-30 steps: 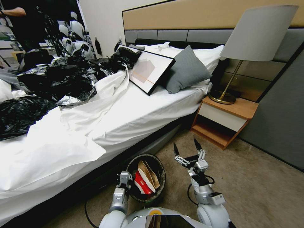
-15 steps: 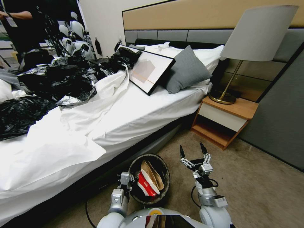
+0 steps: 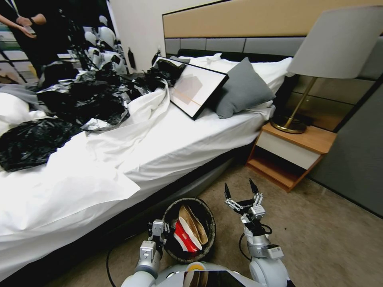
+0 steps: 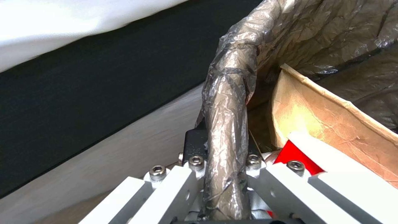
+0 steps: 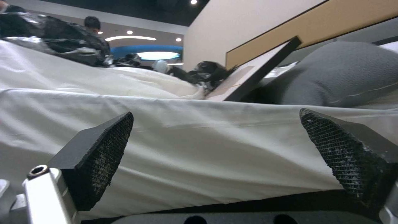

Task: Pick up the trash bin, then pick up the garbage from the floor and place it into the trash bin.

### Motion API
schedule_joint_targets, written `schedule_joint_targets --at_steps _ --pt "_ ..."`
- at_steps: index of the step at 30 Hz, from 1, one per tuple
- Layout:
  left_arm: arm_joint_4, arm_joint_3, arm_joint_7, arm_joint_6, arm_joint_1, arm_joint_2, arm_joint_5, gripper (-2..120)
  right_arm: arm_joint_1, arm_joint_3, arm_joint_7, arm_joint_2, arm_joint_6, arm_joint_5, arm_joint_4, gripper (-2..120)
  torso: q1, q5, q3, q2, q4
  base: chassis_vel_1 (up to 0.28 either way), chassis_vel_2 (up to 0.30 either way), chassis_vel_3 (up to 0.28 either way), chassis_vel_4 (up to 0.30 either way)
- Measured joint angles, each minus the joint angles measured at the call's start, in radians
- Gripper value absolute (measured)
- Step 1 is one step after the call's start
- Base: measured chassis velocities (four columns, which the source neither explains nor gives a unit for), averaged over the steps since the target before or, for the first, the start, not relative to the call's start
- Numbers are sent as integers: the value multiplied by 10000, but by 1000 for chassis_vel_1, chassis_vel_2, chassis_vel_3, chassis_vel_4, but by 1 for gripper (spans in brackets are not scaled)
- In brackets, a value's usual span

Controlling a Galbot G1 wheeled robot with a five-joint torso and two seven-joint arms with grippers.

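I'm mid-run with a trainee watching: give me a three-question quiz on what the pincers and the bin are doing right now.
1. True or false: the left pincer is shut on the bag-covered rim of the small round black-lined trash bin.
2. What does the right pincer hold? A) red-and-white packet B) nothing, fingers spread C) grey pillow
3. Fill in: inside the bin, beside the red-and-white packet, stands a tan paper ____.

Key: 1 true; 2 B; 3 bag
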Motion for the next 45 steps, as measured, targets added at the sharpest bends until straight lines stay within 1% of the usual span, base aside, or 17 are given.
schedule_joint_targets --at_steps 17,45 --pt "58 -79 -1 -19 -88 65 -8 1 -699 -60 26 -16 25 -223 366 100 -1 0 0 0 0 117 120 114 113" --pt "77 -132 -8 -30 -1 136 -29 1 -783 -162 7 2 99 -488 502 100 -1 0 0 0 0 123 124 124 122"
